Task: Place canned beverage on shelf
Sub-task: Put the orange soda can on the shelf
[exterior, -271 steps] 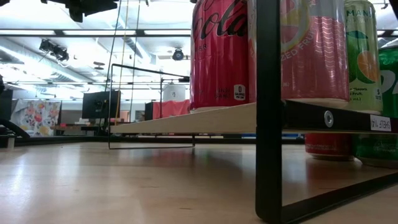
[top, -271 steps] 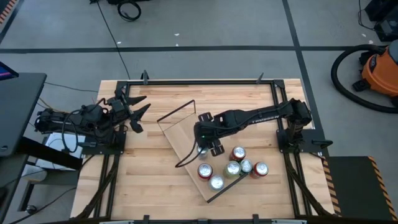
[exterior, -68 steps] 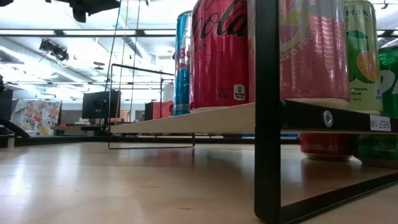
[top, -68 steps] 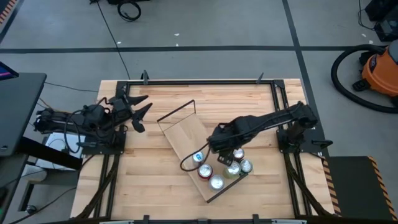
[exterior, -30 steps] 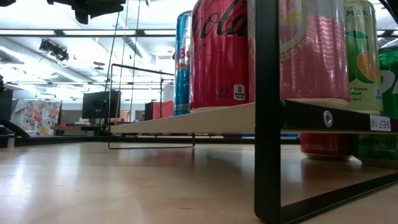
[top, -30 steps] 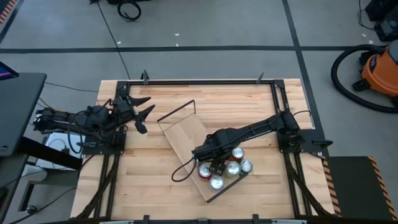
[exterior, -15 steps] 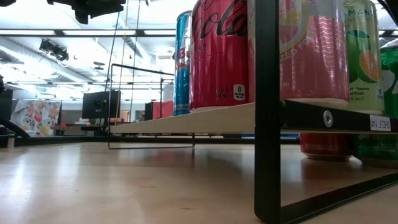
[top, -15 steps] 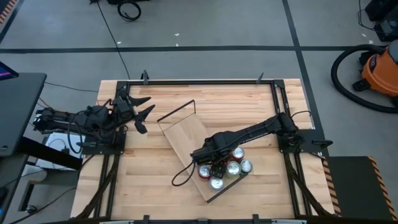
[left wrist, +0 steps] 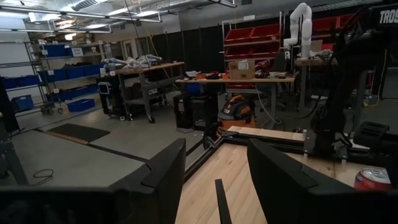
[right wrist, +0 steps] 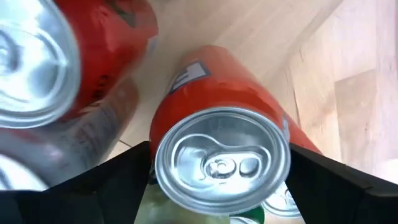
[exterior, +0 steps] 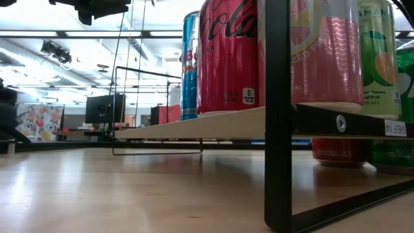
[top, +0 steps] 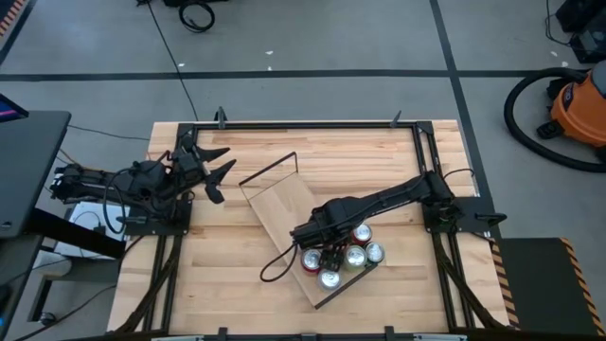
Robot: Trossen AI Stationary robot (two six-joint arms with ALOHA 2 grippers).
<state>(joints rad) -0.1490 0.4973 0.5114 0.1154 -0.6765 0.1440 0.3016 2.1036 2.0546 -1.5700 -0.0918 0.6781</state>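
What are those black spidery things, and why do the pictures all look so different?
They are two robot arms at a wooden table, each ending in a two-finger gripper. One camera looks straight down from above, one sits at table height, and one rides on each wrist. A long wooden shelf lies on the table with drink cans crowded at one end. The right gripper is down among those cans, around a red can; I cannot tell whether it is squeezing it. The left gripper waits at the table's left side, open and empty.
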